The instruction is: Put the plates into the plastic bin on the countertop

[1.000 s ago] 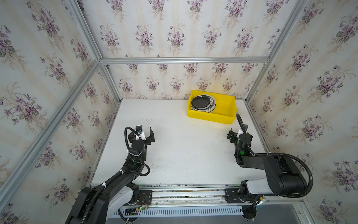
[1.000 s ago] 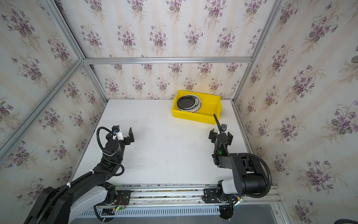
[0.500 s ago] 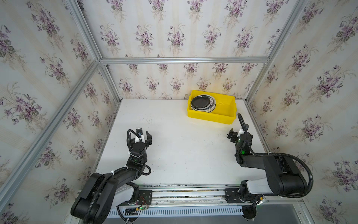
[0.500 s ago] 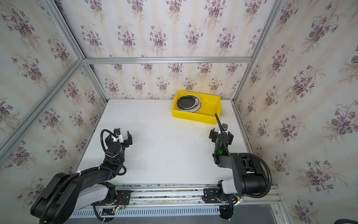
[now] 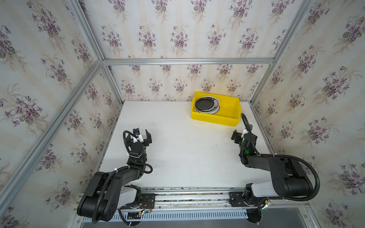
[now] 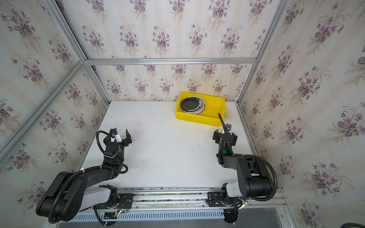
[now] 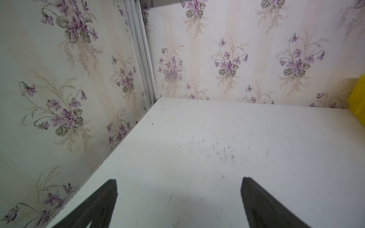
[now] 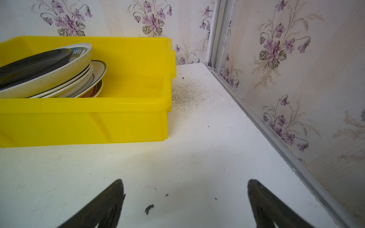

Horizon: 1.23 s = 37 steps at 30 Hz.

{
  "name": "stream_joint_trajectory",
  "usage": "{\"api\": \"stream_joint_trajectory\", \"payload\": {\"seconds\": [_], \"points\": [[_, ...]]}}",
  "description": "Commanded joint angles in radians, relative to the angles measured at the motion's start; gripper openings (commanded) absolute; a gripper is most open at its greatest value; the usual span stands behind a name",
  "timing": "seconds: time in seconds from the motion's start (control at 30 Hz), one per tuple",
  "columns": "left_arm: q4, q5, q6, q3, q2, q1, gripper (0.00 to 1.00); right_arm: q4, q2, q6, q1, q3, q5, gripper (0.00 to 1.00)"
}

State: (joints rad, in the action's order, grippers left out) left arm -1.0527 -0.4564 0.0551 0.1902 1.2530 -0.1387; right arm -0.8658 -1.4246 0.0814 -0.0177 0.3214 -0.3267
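The yellow plastic bin (image 5: 215,118) (image 6: 197,119) stands at the back right of the white countertop (image 5: 187,154). Inside its left half lies a stack of plates (image 5: 206,104) (image 6: 191,105) (image 8: 45,73), a black one on top of white ones with dark lettered rims. My left gripper (image 5: 141,132) (image 6: 120,132) (image 7: 179,179) hovers open over the left side of the countertop, holding nothing. My right gripper (image 5: 242,133) (image 6: 225,134) (image 8: 185,180) is open and empty just in front of the bin's right end. No plate lies on the countertop.
Flowered walls with aluminium rails (image 5: 187,60) close in the left, back and right sides. The bin's right half (image 8: 130,83) holds nothing. Dark crumbs and scuffs (image 8: 149,208) mark the countertop. A corner of the bin (image 7: 359,98) shows in the left wrist view.
The left arm has folded back at its elbow toward the front rail, its gripper staying near the same spot and open. The right arm has hardly moved.
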Motion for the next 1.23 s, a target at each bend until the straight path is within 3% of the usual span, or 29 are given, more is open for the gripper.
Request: {"api": "stream_joint_trajectory", "payload": {"seconds": [0.0, 0.03, 0.1, 0.13, 0.17, 0.2, 0.23, 0.27, 0.3, 0.33, 0.37, 0.43, 0.5, 0.57, 1.2], "points": [[-0.059, 0.130, -0.040, 0.003, 0.073, 0.037, 0.99, -0.011, -0.012, -0.022, -0.006, 0.015, 0.023, 0.99], [-0.133, 0.133, -0.021, 0.005, 0.117, 0.042, 0.99, -0.021, -0.019, -0.033, -0.012, 0.014, 0.033, 0.99], [0.106, 0.150, -0.056, 0.070, 0.050, 0.048, 1.00, -0.069, -0.036, -0.053, -0.013, 0.007, 0.077, 0.99], [0.121, 0.166, -0.061, 0.083, 0.058, 0.059, 1.00, -0.068, -0.041, -0.058, -0.014, 0.010, 0.093, 0.99], [0.010, 0.181, -0.055, 0.057, 0.093, 0.070, 1.00, -0.057, -0.059, -0.056, -0.013, 0.013, 0.113, 0.99], [-0.007, 0.171, -0.058, 0.052, 0.095, 0.072, 0.99, -0.145, -0.115, -0.074, -0.017, 0.008, 0.111, 0.99], [0.065, 0.175, -0.069, 0.070, 0.074, 0.073, 1.00, -0.197, -0.142, -0.094, -0.027, 0.003, 0.112, 0.99], [0.141, 0.184, -0.079, 0.089, 0.053, 0.077, 1.00, -0.109, -0.109, -0.080, -0.029, 0.017, 0.111, 0.99], [0.086, 0.183, -0.072, 0.073, 0.069, 0.077, 1.00, -0.050, -0.091, -0.067, -0.026, 0.034, 0.109, 0.99], [0.038, 0.183, -0.067, 0.062, 0.083, 0.077, 1.00, -0.111, -0.117, -0.080, -0.027, 0.026, 0.112, 0.99], [0.038, 0.183, -0.065, 0.061, 0.081, 0.077, 1.00, -0.153, -0.134, -0.090, -0.027, 0.019, 0.112, 0.99], [0.120, 0.186, -0.075, 0.083, 0.058, 0.077, 1.00, -0.048, -0.100, -0.075, -0.027, 0.041, 0.115, 0.99], [0.069, 0.183, -0.069, 0.069, 0.072, 0.077, 1.00, -0.123, -0.127, -0.093, -0.030, 0.028, 0.116, 0.99], [0.092, 0.185, -0.072, 0.075, 0.066, 0.077, 1.00, -0.064, -0.108, -0.081, -0.029, 0.042, 0.117, 0.99], [0.093, 0.185, -0.072, 0.074, 0.063, 0.077, 1.00, -0.103, -0.116, -0.091, -0.032, 0.030, 0.114, 0.99]]}}
